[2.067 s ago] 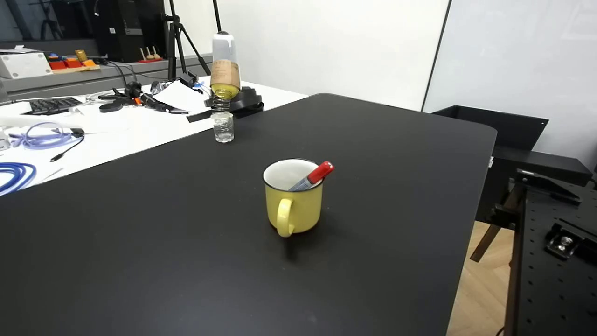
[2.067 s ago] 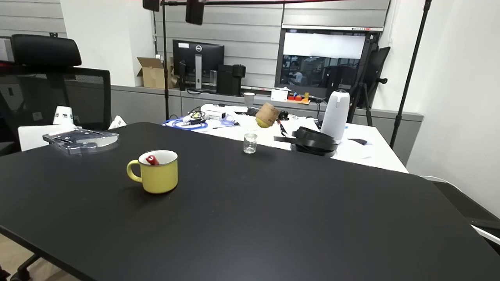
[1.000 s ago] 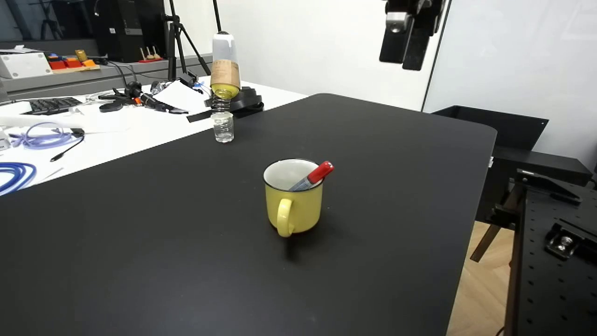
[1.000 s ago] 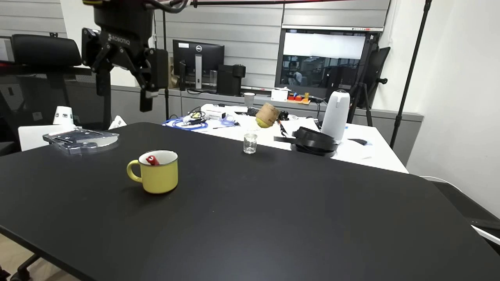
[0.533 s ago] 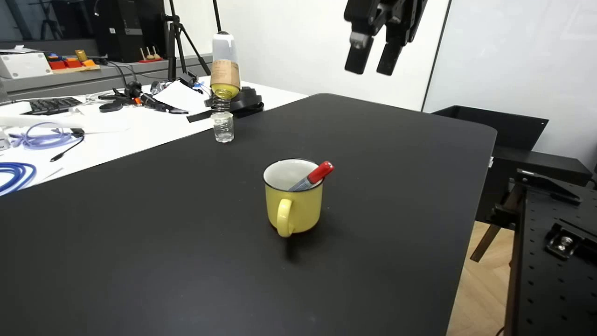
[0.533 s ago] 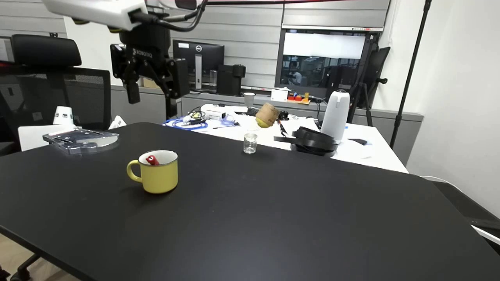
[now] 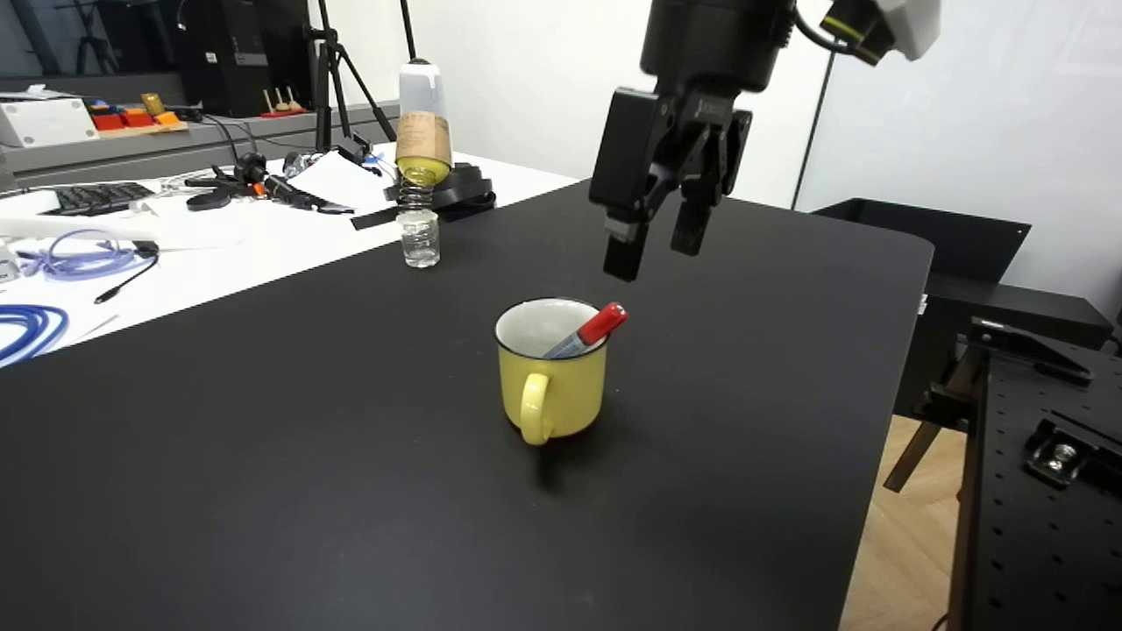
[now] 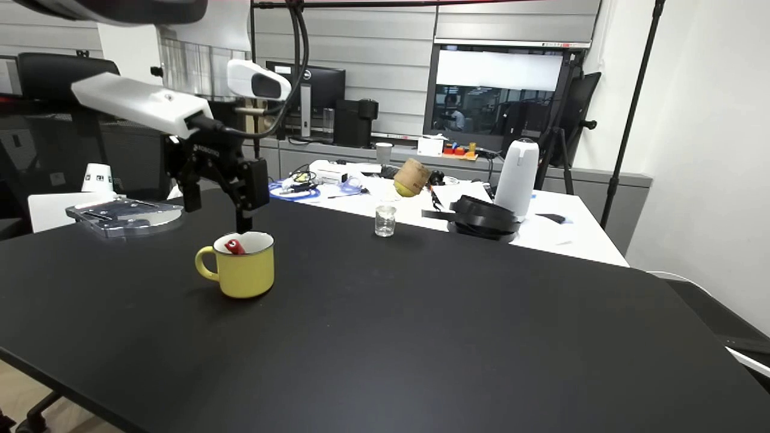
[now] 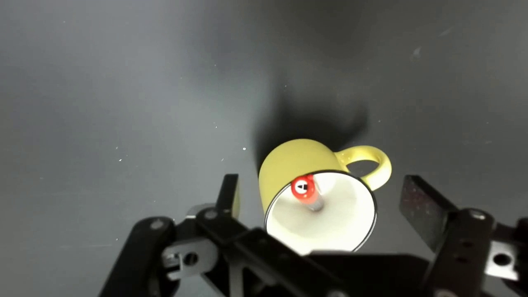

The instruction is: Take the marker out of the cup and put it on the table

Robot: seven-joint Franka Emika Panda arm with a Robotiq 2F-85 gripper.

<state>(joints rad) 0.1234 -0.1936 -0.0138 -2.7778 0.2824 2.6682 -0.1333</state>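
Note:
The yellow cup [image 7: 570,394] stands upright on the black table [image 7: 351,491]; both also show in an exterior view, the cup [image 8: 246,276] and the table [image 8: 451,337]. The marker [image 7: 603,323] leans inside the cup. Its red cap end rises above the rim, and its lower body is hidden by the cup wall. My gripper [image 7: 657,249] is open and empty, above the cup and apart from it; it shows also in an exterior view [image 8: 218,213]. In the wrist view the cup [image 9: 293,161] with the marker [image 9: 305,192] appears between the spread fingers of the gripper [image 9: 326,200].
A small clear bottle [image 8: 385,221] stands near the table edge beside the white table [image 8: 592,240], which holds cables and a black strapped device [image 8: 481,218]. A clear plastic plate [image 8: 129,216] lies on the black table's far left in an exterior view.
My gripper has come down from the top of both exterior views to a place close above the cup. The cup and marker have not moved.

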